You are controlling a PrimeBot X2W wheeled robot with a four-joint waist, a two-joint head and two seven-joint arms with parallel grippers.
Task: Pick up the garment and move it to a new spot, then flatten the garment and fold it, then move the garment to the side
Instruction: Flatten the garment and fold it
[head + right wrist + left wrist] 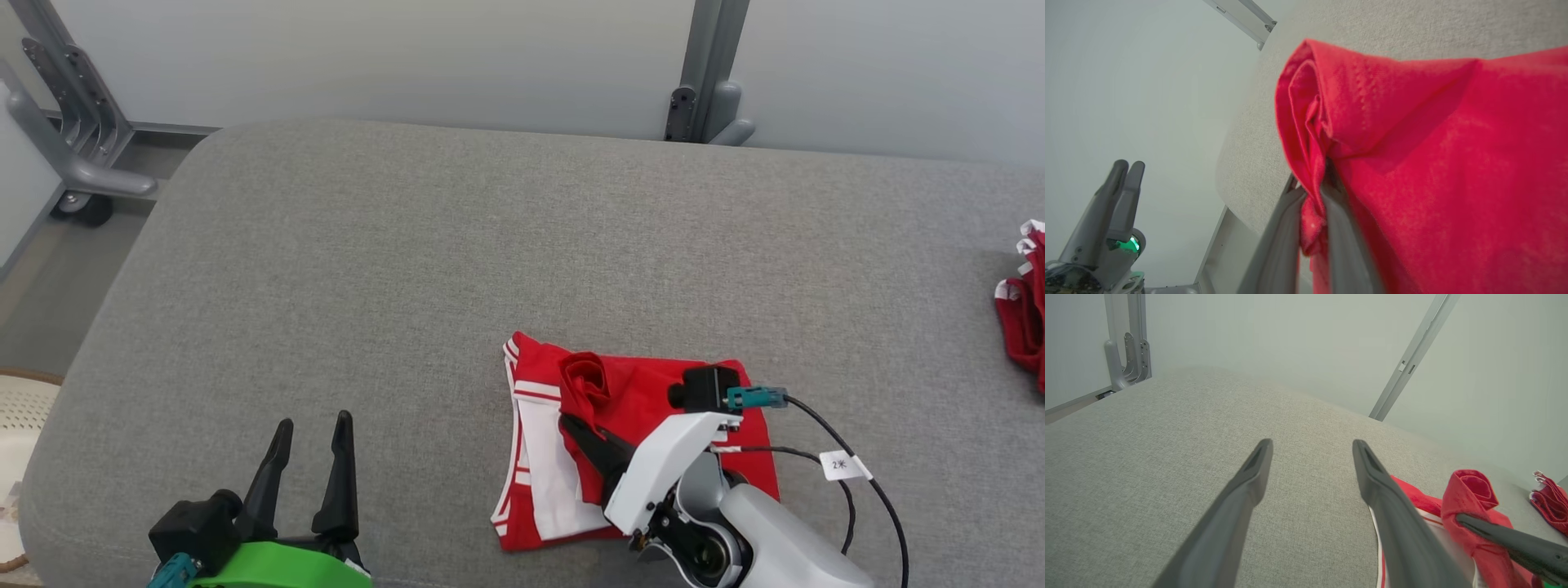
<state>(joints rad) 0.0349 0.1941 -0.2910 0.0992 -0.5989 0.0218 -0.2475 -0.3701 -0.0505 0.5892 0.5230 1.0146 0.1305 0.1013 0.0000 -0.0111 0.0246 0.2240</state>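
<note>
Right fingers (1280, 249) tight on red garment (649, 392), cable tag (839, 465) "2米"

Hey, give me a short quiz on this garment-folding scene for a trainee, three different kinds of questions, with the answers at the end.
1. True or false: the left gripper stands open, apart from the red garment.
2. The right gripper is: A) open above the garment; B) shut on a raised fold of the garment; C) shut on nothing.
3. Fill in: a second red cloth lies at the grey table's far ___ edge, by the robot's sides.
Key: 1 true; 2 B; 3 right.
</note>
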